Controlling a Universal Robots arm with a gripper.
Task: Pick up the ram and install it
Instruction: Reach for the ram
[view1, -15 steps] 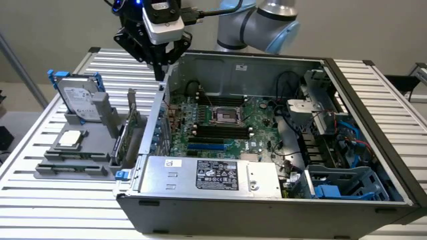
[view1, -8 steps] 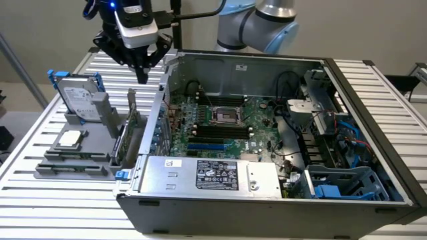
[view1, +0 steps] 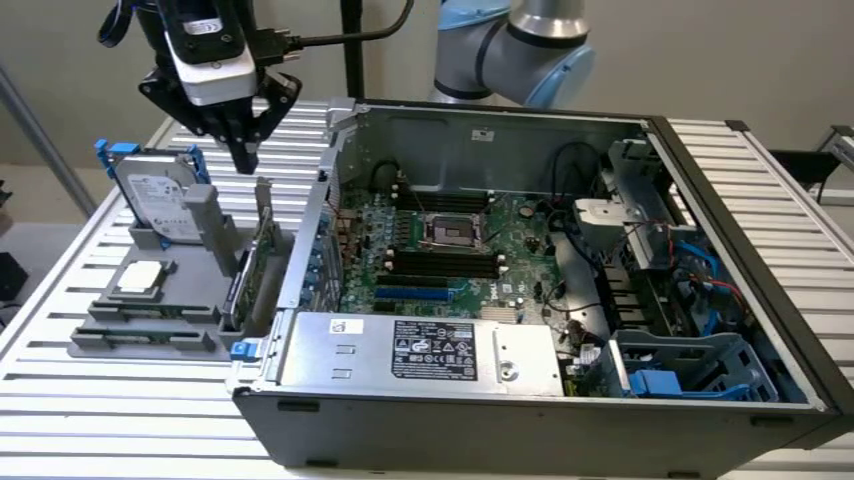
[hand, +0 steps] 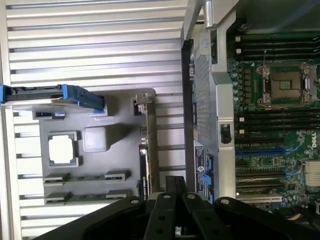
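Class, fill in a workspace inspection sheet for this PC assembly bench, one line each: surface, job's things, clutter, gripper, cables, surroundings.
Surface: slatted metal table carrying a grey holder and an open computer case.
Job's things: ram standing on edge in the grey holder; dark memory slots on the motherboard look empty.
Clutter: hard drive, processor chip and upright expansion card, all in the holder.
Gripper: gripper shut, holding nothing, above the holder near the expansion card's top.
Cables: black cable running to the wrist; blue and red cables inside the case.
Surroundings: robot arm behind the case; plain wall.
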